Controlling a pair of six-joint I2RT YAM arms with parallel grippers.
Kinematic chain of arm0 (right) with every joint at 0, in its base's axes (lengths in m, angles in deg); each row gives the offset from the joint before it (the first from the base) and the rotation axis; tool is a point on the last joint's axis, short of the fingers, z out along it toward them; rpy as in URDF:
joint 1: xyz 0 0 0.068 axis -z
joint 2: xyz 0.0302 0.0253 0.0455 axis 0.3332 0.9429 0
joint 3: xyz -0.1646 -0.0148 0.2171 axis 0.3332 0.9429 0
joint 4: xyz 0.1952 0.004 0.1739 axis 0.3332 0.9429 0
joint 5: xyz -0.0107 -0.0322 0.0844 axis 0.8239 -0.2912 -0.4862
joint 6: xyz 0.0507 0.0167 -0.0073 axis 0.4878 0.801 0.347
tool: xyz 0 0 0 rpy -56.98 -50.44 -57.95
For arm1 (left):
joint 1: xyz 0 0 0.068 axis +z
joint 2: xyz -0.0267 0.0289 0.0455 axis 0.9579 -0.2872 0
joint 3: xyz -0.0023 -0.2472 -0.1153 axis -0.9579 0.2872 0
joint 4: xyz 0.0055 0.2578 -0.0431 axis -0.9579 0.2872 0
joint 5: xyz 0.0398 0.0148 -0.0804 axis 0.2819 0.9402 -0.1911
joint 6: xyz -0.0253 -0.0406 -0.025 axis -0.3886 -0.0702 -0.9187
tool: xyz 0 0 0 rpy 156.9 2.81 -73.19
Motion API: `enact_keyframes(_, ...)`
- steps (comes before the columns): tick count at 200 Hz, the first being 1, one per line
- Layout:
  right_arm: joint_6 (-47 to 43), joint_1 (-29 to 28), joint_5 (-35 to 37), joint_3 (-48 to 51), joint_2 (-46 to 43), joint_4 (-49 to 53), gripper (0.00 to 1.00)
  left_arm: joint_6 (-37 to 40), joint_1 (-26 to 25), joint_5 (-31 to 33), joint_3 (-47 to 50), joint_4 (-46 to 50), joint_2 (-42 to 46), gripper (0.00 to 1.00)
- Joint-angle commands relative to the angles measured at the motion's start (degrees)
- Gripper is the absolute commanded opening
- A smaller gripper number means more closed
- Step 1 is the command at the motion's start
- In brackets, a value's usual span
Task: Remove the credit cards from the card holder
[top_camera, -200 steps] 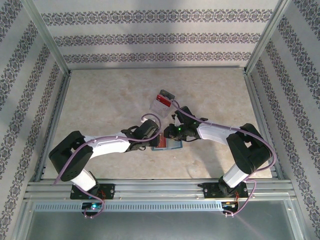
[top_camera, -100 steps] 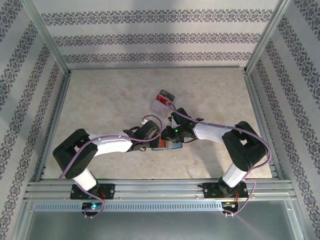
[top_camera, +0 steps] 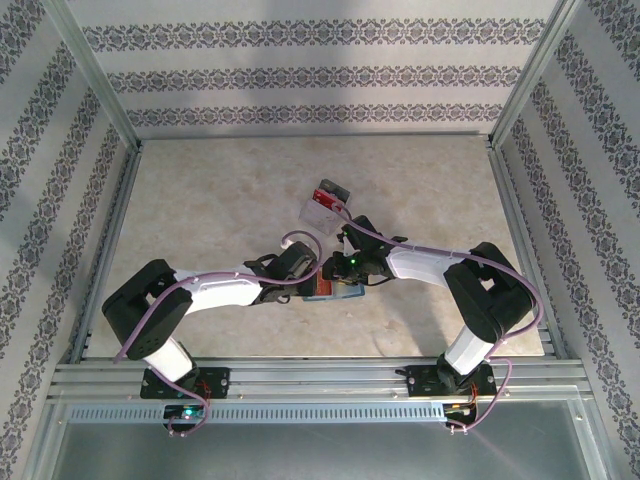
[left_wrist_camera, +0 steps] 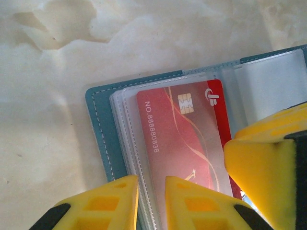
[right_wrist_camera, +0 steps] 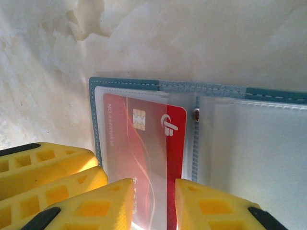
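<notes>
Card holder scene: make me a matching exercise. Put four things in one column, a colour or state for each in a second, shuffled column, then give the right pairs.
Things
1. card holder
2. credit card
3. clear box
4. left gripper

Colour or state
A. red, with a chip, tucked in a clear sleeve
B. yellow fingers, slightly apart, over the sleeve edges
C. teal-blue cover, lying open on the table
D. farther back on the table, apart from the rest

Pairs: 1-C, 2-A, 3-D, 4-B
</notes>
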Motion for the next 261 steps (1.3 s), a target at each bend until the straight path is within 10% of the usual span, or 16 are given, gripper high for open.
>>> enact_keyframes(1,-0.29,-0.06,1.13,0.34,0.28,1.01,0.3,0.24,0.46,0.21,1.04,-0.69,-0.19,0.21)
enact_keyframes(261,2.86,1.63,-10.26,5.44,-2.01,-15.3,0.28,-1.7,0.86,-1.14,1.76,1.18,-2.92,0.09)
